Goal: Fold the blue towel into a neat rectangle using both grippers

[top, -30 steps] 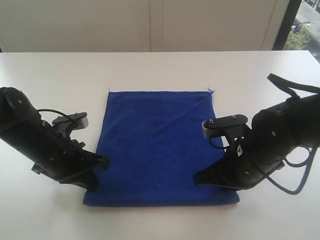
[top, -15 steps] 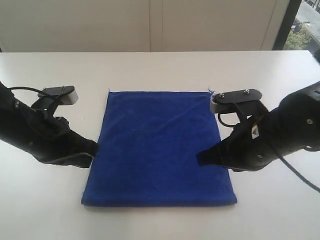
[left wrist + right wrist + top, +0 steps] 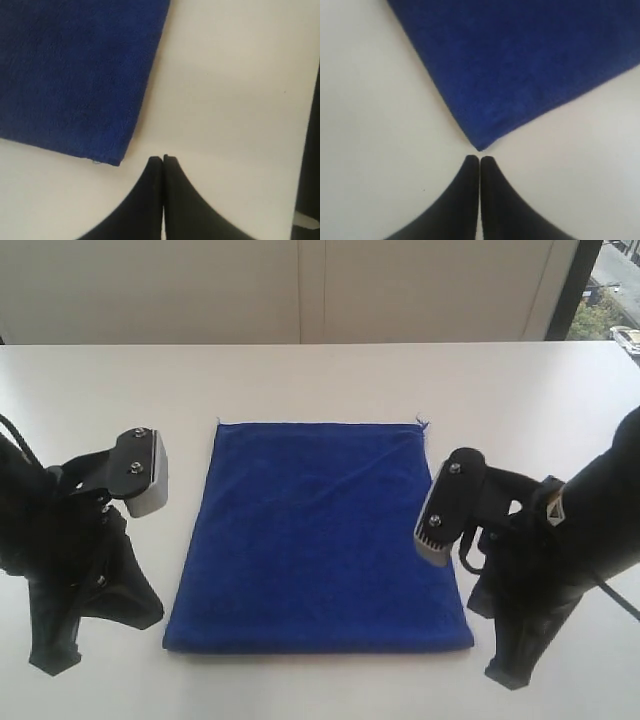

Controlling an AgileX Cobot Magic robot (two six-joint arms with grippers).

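The blue towel (image 3: 318, 535) lies flat at the centre of the frame on the white table (image 3: 320, 380). The left gripper (image 3: 163, 159) and right gripper (image 3: 479, 159) each have their fingers pressed together on nothing, near the towel's lower corners. The terry cloth looks light, limp and grippy, so pinch it at those two corners, catching every layer.

Nothing can be read in any of the three views: no words, numbers, brand marks or signs. The blue towel (image 3: 318, 540) shows only plain terry cloth, with no lettering to make out. At the right of the exterior view, a small pale patch (image 3: 553, 510) sits on the black right arm (image 3: 595, 530), but it is too small and blurred to tell whether it carries any writing.
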